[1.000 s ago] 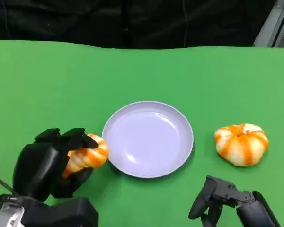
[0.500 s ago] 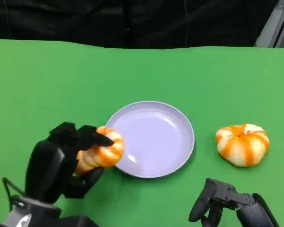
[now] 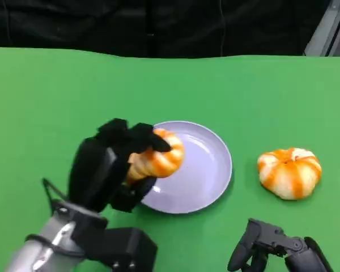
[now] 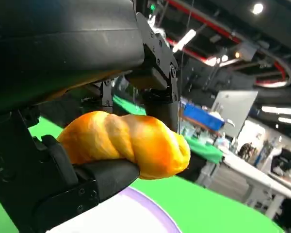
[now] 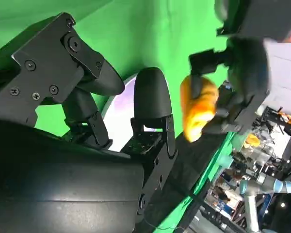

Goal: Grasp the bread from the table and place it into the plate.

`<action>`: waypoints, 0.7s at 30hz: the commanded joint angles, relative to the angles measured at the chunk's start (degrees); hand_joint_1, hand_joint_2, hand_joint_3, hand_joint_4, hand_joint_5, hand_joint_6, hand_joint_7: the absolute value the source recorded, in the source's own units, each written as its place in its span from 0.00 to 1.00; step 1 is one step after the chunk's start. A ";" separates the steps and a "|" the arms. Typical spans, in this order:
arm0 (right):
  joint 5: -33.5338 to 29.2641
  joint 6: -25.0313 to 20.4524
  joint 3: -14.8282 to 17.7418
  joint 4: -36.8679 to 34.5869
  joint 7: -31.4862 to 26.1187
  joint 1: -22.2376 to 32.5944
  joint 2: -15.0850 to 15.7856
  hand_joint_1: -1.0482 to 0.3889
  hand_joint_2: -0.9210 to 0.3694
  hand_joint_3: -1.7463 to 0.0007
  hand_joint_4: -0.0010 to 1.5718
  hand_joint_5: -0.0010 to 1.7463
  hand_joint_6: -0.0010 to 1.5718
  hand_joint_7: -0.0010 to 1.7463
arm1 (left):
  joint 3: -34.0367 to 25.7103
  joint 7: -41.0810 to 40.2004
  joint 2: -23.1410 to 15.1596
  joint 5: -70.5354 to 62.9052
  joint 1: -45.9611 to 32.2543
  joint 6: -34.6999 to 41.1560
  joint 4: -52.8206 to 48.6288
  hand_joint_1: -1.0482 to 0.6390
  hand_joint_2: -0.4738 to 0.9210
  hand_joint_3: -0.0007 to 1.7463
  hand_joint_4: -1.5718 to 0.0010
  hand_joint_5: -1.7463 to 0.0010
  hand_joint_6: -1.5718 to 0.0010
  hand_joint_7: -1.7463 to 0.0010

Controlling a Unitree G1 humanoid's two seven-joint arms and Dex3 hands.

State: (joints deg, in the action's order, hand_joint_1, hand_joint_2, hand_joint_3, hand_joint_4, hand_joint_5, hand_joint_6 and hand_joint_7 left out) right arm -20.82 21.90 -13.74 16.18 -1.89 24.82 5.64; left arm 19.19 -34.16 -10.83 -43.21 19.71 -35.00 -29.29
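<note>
The twisted bread (image 3: pixel 157 159) is gripped by the left hand (image 3: pixel 110 167) and is held above the near-left rim of the plate (image 3: pixel 207 170), clear of the green bench (image 3: pixel 56 96). The right hand (image 3: pixel 260 243) is positioned over the bench on the near side of the plate, with fingers nearly closed and nothing held. A round striped bun (image 3: pixel 289 172) is located on the bench, well apart from the plate, on its right.

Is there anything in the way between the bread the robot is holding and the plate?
Nothing visible is. The left hand holds the twisted bread over the near-left rim of the plate, whose dish is bare. The round bread lies apart, on the table right of the plate.
</note>
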 commanded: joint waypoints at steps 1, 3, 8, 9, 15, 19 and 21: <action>-0.14 0.55 -0.10 0.05 -0.90 0.66 0.11 0.70 0.45 0.20 0.52 1.00 0.47 0.80 | 0.93 0.63 1.04 0.30 2.40 1.51 -1.68 0.56 0.46 0.85 0.41 0.00 0.48 0.10; -0.33 0.22 -0.46 0.43 -1.06 0.82 -0.12 0.70 0.45 0.20 0.51 0.99 0.47 0.80 | 1.80 0.06 2.47 -0.05 4.14 2.23 -3.65 0.57 0.47 0.85 0.40 0.00 0.49 0.07; -0.66 -0.18 -0.91 1.24 -0.99 0.99 -0.41 0.71 0.44 0.20 0.51 1.00 0.46 0.80 | 2.81 4.95 4.09 1.19 5.99 6.35 -4.84 0.55 0.53 0.80 0.46 0.00 0.50 0.18; -0.88 -0.49 -0.96 1.53 -0.96 1.07 -0.47 0.71 0.45 0.20 0.51 1.00 0.46 0.80 | 2.90 5.79 4.35 1.51 6.08 7.02 -4.78 0.55 0.61 0.68 0.47 0.07 0.47 0.35; -1.26 -1.07 -0.99 2.13 -0.91 1.21 -0.51 0.71 0.46 0.18 0.52 0.98 0.47 0.80 | 5.41 20.58 4.02 -0.13 5.39 20.48 0.85 0.38 0.97 0.13 0.92 0.67 0.75 0.96; -1.16 -1.03 -1.05 2.21 -0.85 1.16 -0.48 0.71 0.47 0.18 0.52 0.98 0.47 0.80 | 7.13 28.23 3.16 -1.09 4.40 27.51 5.19 0.24 1.00 0.07 1.00 0.97 0.93 0.99; -1.03 -1.32 -1.07 2.25 -0.70 1.23 -0.48 0.72 0.47 0.18 0.52 0.98 0.47 0.80 | 7.82 31.25 2.62 -1.27 3.95 30.06 6.81 0.23 1.00 0.07 1.00 0.99 0.94 0.99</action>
State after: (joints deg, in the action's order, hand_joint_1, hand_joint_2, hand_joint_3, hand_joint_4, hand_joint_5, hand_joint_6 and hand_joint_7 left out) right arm -22.04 21.39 -14.91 17.37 -2.47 25.60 5.02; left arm 26.29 -6.76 -6.71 -44.06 24.72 -7.97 -24.70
